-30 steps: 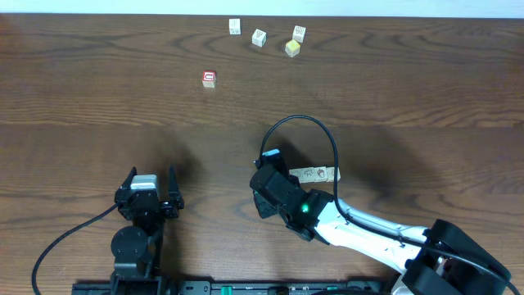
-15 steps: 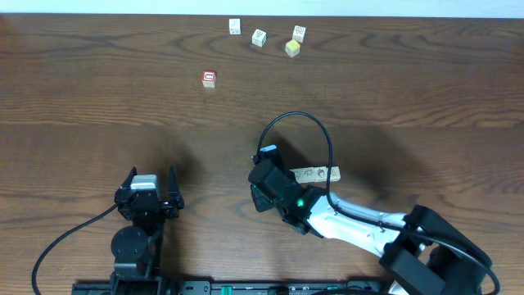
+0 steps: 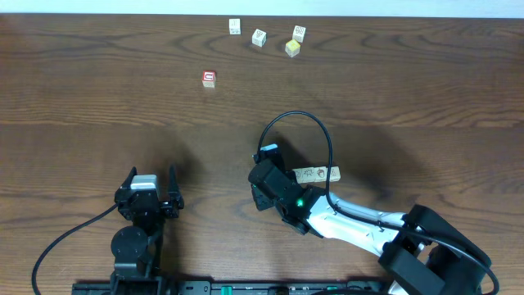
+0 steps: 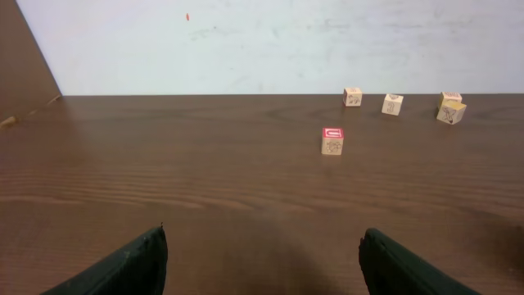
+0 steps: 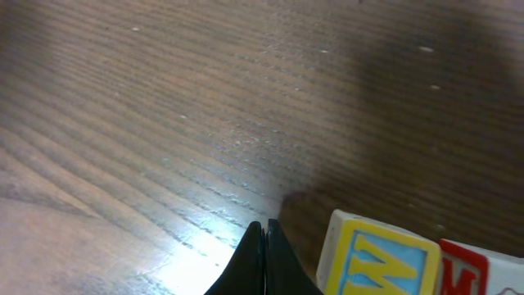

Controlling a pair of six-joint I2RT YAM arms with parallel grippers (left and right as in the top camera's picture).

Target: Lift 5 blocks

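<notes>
Four small cream or yellow wooden cubes [image 3: 259,38] dot the dark surface [image 3: 409,90]. All lie beyond and right of the red-faced wooden cube [image 3: 209,79].

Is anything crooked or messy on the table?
Mostly tidy. The yellow block near the far edge looks turned crooked, right beside a white block. Nothing looks spilled or broken.

Four pale blocks [image 3: 259,38], one red-faced cube [image 3: 209,79], and one short row of blocks [image 3: 315,173], number unclear.
</notes>
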